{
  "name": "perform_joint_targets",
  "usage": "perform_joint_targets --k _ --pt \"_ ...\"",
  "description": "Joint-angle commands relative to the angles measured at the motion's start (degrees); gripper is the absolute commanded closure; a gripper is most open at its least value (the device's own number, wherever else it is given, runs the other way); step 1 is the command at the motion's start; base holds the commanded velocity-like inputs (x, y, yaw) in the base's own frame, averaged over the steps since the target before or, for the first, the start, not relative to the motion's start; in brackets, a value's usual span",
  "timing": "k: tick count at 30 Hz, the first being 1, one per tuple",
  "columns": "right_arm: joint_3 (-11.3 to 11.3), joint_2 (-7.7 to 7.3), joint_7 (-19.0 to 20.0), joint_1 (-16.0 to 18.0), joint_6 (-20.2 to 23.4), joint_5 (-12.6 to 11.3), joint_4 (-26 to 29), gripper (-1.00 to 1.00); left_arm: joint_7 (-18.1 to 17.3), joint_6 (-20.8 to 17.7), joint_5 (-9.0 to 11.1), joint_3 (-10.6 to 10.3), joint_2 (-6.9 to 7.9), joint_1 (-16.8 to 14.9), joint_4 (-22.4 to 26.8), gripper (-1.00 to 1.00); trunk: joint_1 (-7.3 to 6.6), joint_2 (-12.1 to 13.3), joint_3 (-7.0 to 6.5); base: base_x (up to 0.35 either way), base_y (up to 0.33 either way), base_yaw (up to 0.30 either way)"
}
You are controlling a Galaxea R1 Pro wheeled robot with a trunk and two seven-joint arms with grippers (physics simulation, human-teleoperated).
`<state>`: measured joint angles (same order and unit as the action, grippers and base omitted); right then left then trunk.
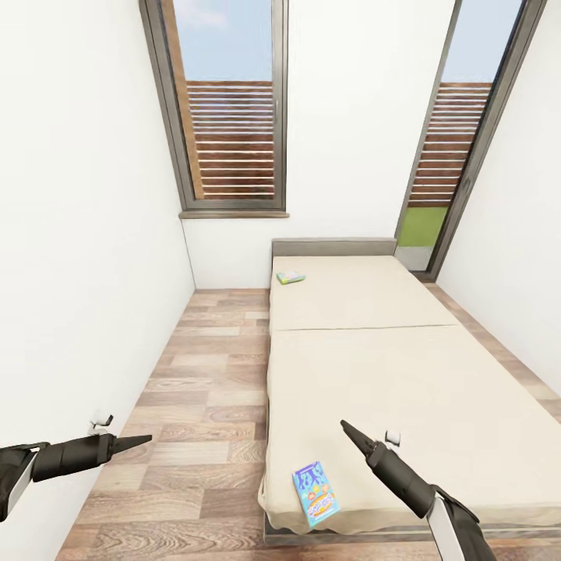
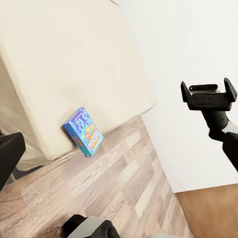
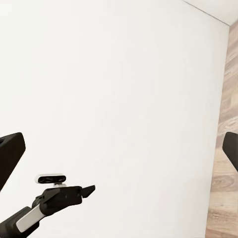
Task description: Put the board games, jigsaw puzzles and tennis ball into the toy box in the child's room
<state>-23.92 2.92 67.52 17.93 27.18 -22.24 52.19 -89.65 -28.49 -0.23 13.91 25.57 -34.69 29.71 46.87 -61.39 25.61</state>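
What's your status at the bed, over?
Left gripper and right gripper empty. Blue board game at the bed's near corner, second game by the headboard. Nothing in the way.

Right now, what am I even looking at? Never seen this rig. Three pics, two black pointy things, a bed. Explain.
These are simulator renders of a wheeled robot with two arms. The big picture comes from a camera on its head, looking forward and down. The dark pointed shapes are its grippers: the left gripper over the wood floor, the right gripper above the near end of the bed. Neither holds anything.

The other two pictures come from cameras on each wrist. The left wrist view looks across at the right gripper, whose jaws stand apart. The right wrist view looks back at the left gripper against a white wall; its fingers are open.

On the cream mattress lie two flat board games: a light-blue game box at the near corner and a green-edged box near the headboard.
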Motion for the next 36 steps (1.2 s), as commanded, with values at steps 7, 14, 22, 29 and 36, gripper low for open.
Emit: perform_joint_targets --k 7,14,22,29,36 --pt "-0.2 0.07 0.2 0.0 0.5 -0.1 0.0 -1.0 -0.2 -0.6 0.0 0.1 0.01 0.0 0.0 -1.0 0.0 0.0 0.06 0.0 0.0 0.0" --pt "-0.3 -0.08 -1.4 0.1 0.5 -0.1 -1.6 -1.0 -0.1 -0.6 0.0 0.0 0.01 0.0 0.0 -1.0 0.0 0.0 0.06 0.0 0.0 0.0" --pt "-6.2 -0.04 -5.6 0.1 0.7 -0.2 -6.7 -1.0 -0.1 -0.9 -0.1 0.1 0.01 0.0 0.0 -1.0 1.32 -2.4 1.14 0.0 0.0 0.0" --pt "-12.4 0.08 -11.5 0.1 1.1 -0.3 -9.8 -1.0 0.0 -3.6 0.0 0.0 0.02 0.0 0.0 -1.0 2.86 -5.3 2.39 0.0 0.0 0.0" --pt "-13.5 0.16 -12.6 0.1 1.2 -0.4 -10.2 -1.0 -0.1 -4.7 -0.1 0.0 0.16 0.0 0.0 -1.0 4.4 -8.1 3.65 0.0 0.0 0.0"
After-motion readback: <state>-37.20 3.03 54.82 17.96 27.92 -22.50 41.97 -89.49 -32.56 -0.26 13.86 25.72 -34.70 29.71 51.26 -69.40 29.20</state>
